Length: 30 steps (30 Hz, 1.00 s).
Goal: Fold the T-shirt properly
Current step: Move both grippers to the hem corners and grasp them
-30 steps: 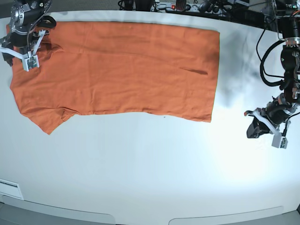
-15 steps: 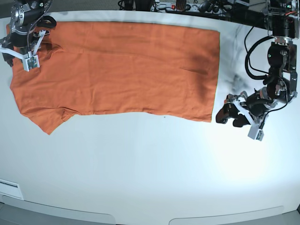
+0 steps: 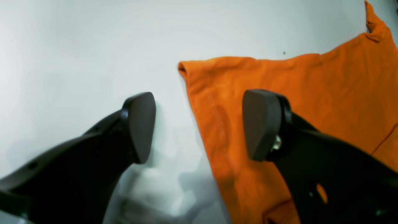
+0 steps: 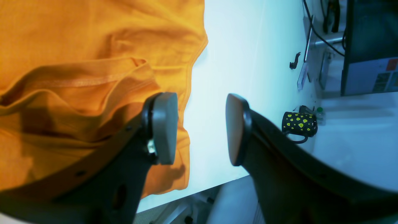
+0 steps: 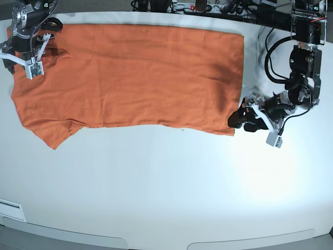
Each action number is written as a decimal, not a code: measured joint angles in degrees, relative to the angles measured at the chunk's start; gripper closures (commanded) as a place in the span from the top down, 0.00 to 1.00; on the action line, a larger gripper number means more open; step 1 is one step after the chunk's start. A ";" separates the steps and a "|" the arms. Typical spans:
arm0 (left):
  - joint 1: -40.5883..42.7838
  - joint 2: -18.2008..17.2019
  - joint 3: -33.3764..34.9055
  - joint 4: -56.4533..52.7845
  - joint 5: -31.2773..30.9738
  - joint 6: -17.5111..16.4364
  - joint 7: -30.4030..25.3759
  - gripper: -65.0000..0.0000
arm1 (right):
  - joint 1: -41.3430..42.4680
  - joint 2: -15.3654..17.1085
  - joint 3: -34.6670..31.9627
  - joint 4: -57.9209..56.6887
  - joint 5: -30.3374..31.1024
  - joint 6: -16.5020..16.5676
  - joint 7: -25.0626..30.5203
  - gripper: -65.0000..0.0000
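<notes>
Base view: we see the T-shirt [image 5: 130, 78] spread flat across the far part of the white table [image 5: 166, 192]. Left gripper [image 5: 240, 119] sits at the shirt's near hem corner; right gripper [image 5: 30, 54] over its opposite, sleeve end.

Left wrist view: we see the left gripper [image 3: 199, 124] with jaws wide apart, straddling the T-shirt [image 3: 311, 102] hem edge, nothing clamped.

Right wrist view: right gripper [image 4: 201, 127] jaws parted, empty, one pad above the T-shirt [image 4: 77, 62], other above table.
</notes>
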 measured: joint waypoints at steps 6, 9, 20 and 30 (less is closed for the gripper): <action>-4.35 3.39 0.11 -5.35 1.79 -1.38 -0.57 0.69 | 0.02 0.02 0.00 0.00 0.00 0.00 -0.02 0.43; -6.49 4.90 0.66 -8.22 0.94 -1.97 0.28 0.69 | 0.02 0.02 0.00 0.00 -0.02 0.02 -0.02 0.43; -7.58 5.11 3.98 -9.16 -7.26 -5.20 10.78 0.50 | 0.00 0.00 0.00 0.00 -0.02 0.00 -0.24 0.43; -6.91 4.42 1.53 -9.49 -6.19 -4.55 11.52 0.00 | 1.88 -0.04 0.00 0.00 9.16 4.17 10.73 0.43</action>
